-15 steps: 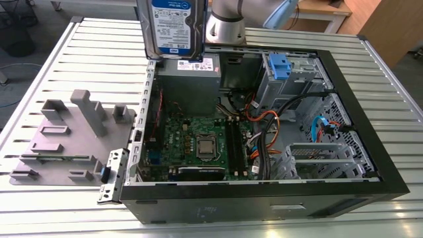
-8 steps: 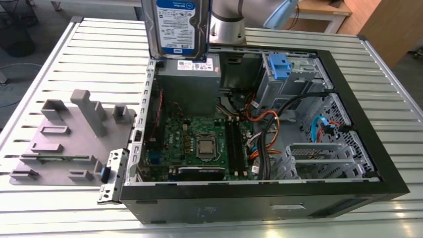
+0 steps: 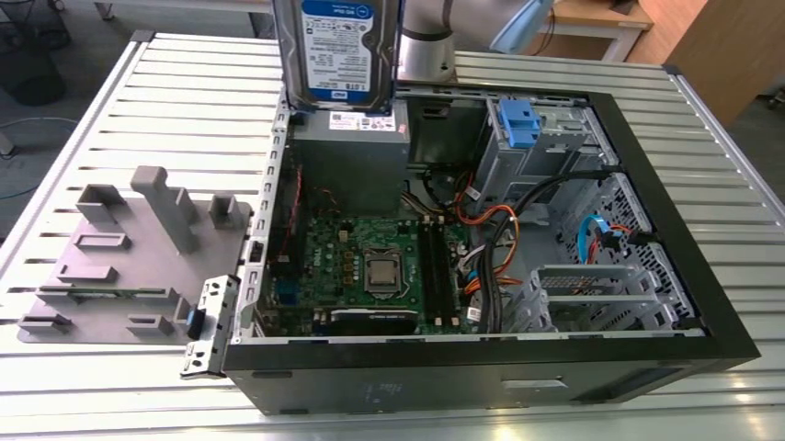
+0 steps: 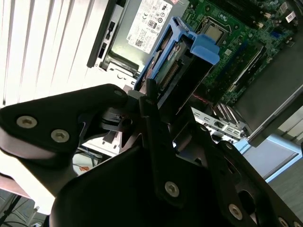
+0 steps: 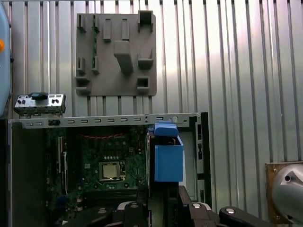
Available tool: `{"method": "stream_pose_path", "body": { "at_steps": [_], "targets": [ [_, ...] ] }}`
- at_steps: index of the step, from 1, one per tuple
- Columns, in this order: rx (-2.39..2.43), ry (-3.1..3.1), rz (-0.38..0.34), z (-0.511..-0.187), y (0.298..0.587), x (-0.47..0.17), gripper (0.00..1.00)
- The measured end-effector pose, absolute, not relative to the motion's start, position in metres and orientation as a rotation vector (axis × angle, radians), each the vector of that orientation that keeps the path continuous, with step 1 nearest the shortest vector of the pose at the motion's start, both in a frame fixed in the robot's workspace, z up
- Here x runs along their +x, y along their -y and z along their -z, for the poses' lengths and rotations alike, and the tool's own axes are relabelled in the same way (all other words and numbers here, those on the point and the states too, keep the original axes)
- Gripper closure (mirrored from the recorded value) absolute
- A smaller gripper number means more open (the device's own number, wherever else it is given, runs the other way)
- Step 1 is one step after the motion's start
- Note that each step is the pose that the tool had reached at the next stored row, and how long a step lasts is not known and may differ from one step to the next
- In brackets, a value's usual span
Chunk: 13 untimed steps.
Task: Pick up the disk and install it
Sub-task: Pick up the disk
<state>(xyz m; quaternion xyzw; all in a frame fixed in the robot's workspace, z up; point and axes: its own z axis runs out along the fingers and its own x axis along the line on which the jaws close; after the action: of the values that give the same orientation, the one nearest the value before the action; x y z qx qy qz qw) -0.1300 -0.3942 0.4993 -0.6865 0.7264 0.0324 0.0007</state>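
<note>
The disk (image 3: 337, 46) hangs upright over the far corner of the open computer case (image 3: 668, 193), its blue-and-white label facing the exterior view. In both wrist views my gripper (image 4: 158, 106) is shut on the disk (image 4: 182, 71), whose blue plastic rail end (image 5: 168, 161) points away from the black fingers (image 5: 137, 210). The disk is in the air above the grey power-supply box (image 3: 356, 138) and touches nothing else.
A grey holder block (image 3: 135, 248) with upright posts lies on the slatted table at the exterior view's left. Inside the case are the green motherboard (image 3: 368, 266), bundled cables (image 3: 491, 230) and a metal drive bay with a blue latch (image 3: 517, 124).
</note>
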Motion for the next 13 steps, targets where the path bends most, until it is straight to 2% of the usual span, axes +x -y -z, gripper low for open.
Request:
{"method": "stream_pose_path", "body": {
  "at_steps": [13],
  "targets": [
    [-2.156,-2.281,-0.102,-0.499,0.394,-0.097,0.65]
  ]
}}
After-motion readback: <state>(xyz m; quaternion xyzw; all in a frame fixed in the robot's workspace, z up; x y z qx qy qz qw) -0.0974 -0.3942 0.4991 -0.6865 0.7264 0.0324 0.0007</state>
